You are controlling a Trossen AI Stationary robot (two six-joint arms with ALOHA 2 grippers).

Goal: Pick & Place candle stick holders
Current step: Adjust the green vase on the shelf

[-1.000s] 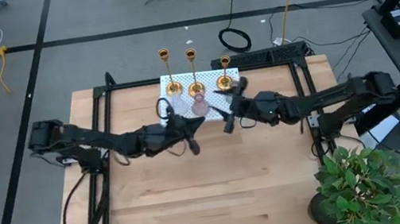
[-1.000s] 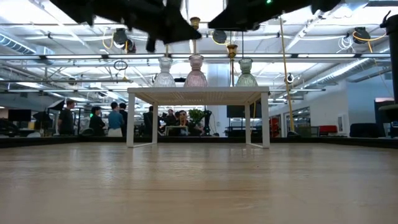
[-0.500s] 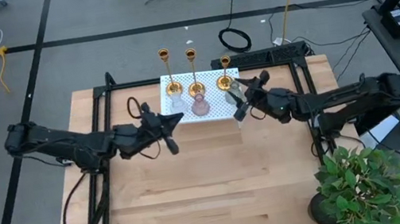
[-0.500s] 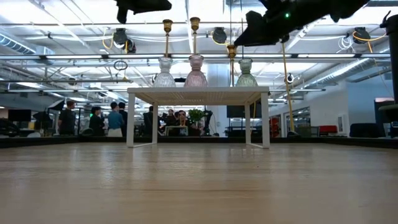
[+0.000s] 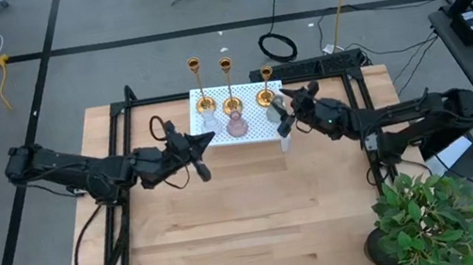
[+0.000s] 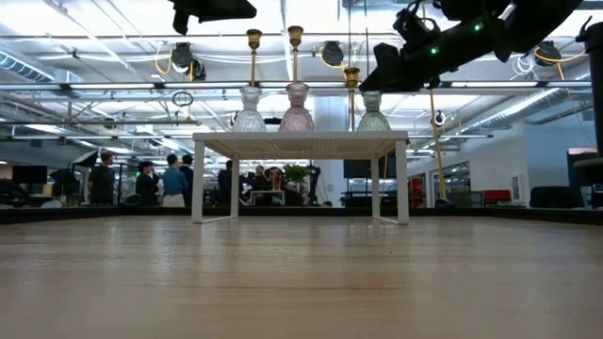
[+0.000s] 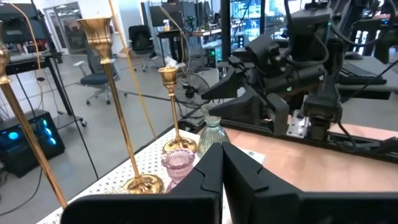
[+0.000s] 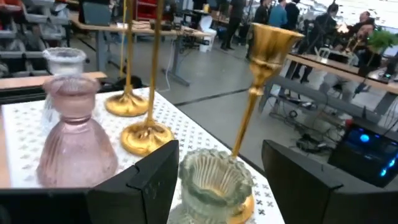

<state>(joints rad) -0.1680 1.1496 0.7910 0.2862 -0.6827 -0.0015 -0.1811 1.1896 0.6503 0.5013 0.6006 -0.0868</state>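
Wooden table (image 5: 251,225) with white stand (image 5: 253,128) at back — three candle stick holders (image 5: 229,84) upright on it, right gripper (image 8: 214,180) open around green vase (image 8: 214,177) beside them, left gripper (image 5: 199,153) shut near stand — approach step, next the right gripper keeps on to the green vase.

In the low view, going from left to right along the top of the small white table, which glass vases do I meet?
Clear glass vase → pink glass vase → green glass vase, all standing on the white table; the right pincer hangs just above the green one.
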